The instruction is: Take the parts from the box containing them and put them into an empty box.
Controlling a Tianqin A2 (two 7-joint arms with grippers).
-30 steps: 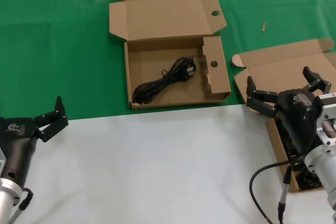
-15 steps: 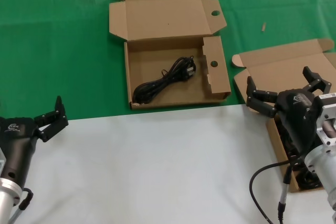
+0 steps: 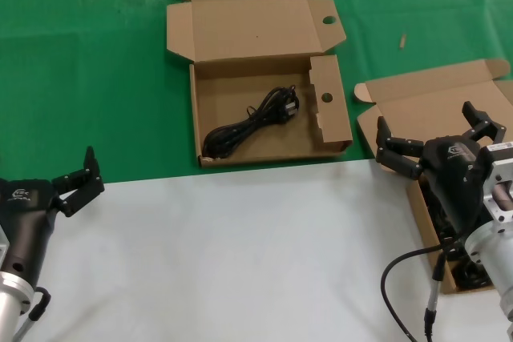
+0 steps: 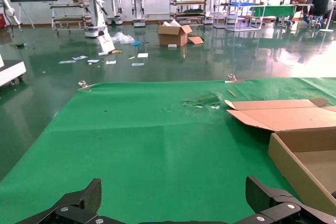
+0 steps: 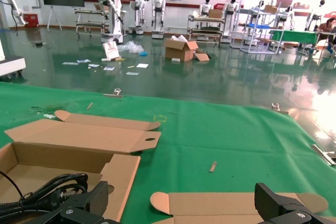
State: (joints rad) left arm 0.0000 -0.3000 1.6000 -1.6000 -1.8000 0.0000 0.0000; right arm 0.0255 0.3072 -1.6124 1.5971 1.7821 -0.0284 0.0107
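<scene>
The box with the holed partition (image 3: pixel 333 130) lies open at the middle back with one black coiled cord (image 3: pixel 250 122) in it. The partitionless box (image 3: pixel 425 102) lies open at the right, mostly hidden behind my right arm; dark cords (image 3: pixel 469 274) show in its near corner. My right gripper (image 3: pixel 425 122) is open and empty, hovering over this box. My left gripper (image 3: pixel 76 178) is open and empty at the near left, away from both boxes. The right wrist view shows the gripper (image 5: pixel 181 198) open, the cord (image 5: pixel 47 187) and the plain lid (image 5: pixel 231 203). The left wrist view shows that gripper (image 4: pixel 173 192) open over green cloth.
A white sheet (image 3: pixel 240 254) covers the near table and green cloth (image 3: pixel 96 78) the far part. The partition box's notched lid (image 3: pixel 248 26) lies flat behind it. A small scrap (image 3: pixel 403 40) lies on the cloth at the back right.
</scene>
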